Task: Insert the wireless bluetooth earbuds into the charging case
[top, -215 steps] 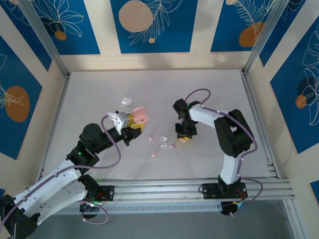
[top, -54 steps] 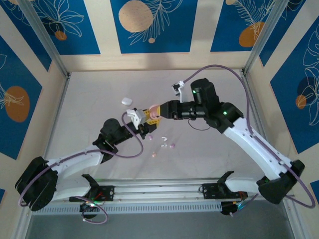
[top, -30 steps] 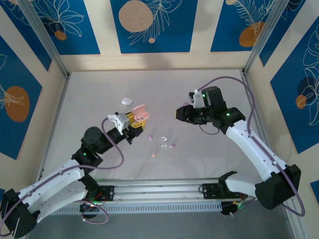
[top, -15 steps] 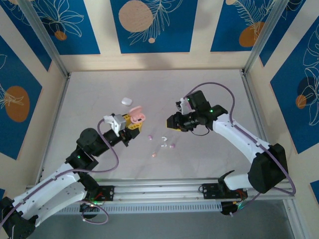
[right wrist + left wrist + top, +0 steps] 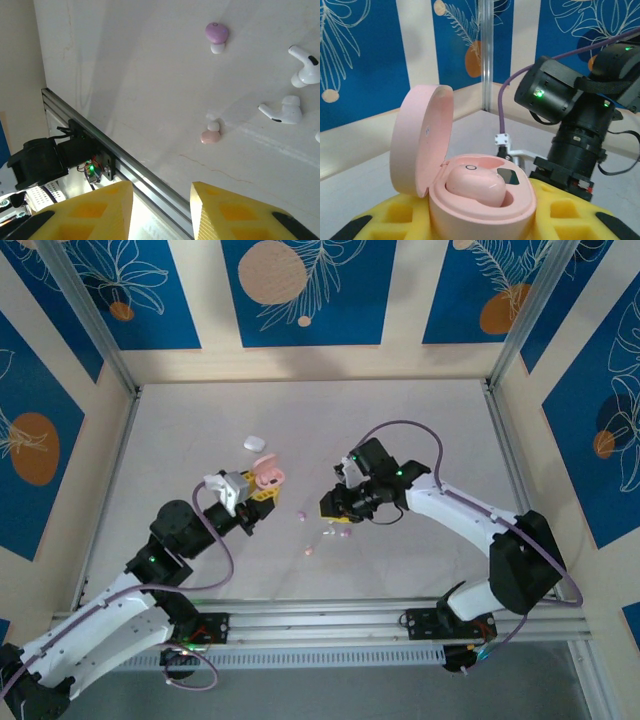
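Note:
My left gripper (image 5: 262, 488) is shut on the base of a pink charging case (image 5: 482, 202), held above the table with its lid (image 5: 420, 142) swung open. One pink earbud (image 5: 475, 185) sits in a well of the case, between the yellow fingers (image 5: 567, 215). Loose earbuds lie on the table: two purple ones (image 5: 216, 33), two white stemmed ones (image 5: 304, 69) (image 5: 281, 111) and a pink one (image 5: 210, 134). From above, the pink one (image 5: 309, 552) lies nearest the arms' bases. My right gripper (image 5: 333, 506) hovers just over this cluster, open, nothing between its fingers (image 5: 95, 212).
A white closed case (image 5: 254, 442) rests behind the pink one. The aluminium rail (image 5: 102, 150) at the table's near edge runs under my right gripper's view. The right arm's wrist (image 5: 575, 125) stands to the right of the held case.
My right arm has swung left and down, from beside the case to just above the loose earbuds. My left arm has drawn the pink case slightly left.

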`<state>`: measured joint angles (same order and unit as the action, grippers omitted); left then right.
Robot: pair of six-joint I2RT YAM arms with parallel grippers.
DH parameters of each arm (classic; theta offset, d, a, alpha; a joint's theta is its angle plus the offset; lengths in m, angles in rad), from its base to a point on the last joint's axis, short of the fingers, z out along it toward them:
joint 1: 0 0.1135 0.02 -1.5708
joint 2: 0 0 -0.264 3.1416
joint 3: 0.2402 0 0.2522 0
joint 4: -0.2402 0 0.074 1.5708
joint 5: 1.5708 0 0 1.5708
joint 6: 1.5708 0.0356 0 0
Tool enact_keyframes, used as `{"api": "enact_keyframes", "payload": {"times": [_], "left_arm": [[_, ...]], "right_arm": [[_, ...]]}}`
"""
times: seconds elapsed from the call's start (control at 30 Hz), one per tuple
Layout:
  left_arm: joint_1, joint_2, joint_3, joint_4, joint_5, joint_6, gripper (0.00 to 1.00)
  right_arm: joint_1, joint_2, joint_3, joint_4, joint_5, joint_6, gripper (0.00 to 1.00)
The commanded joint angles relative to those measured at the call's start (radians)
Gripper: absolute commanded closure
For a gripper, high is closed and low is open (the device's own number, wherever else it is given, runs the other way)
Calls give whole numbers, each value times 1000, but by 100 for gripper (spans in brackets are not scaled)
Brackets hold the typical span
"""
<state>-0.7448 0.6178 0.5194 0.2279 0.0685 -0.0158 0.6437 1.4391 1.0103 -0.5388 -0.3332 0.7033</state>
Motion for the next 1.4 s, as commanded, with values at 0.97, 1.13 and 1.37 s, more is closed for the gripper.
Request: {"api": "enact_keyframes", "payload": {"times": [0.97, 1.13, 1.37], "left_arm": [[169, -139, 30, -174, -59, -85, 74], [168, -165, 43, -221, -70, -61, 74], [168, -156, 49, -220, -73, -46, 74]], "right_arm": [[115, 116, -1, 56, -14, 47, 64], [149, 120, -2, 31, 26, 45, 64], [193, 121, -15, 1, 61, 40, 64]]}}
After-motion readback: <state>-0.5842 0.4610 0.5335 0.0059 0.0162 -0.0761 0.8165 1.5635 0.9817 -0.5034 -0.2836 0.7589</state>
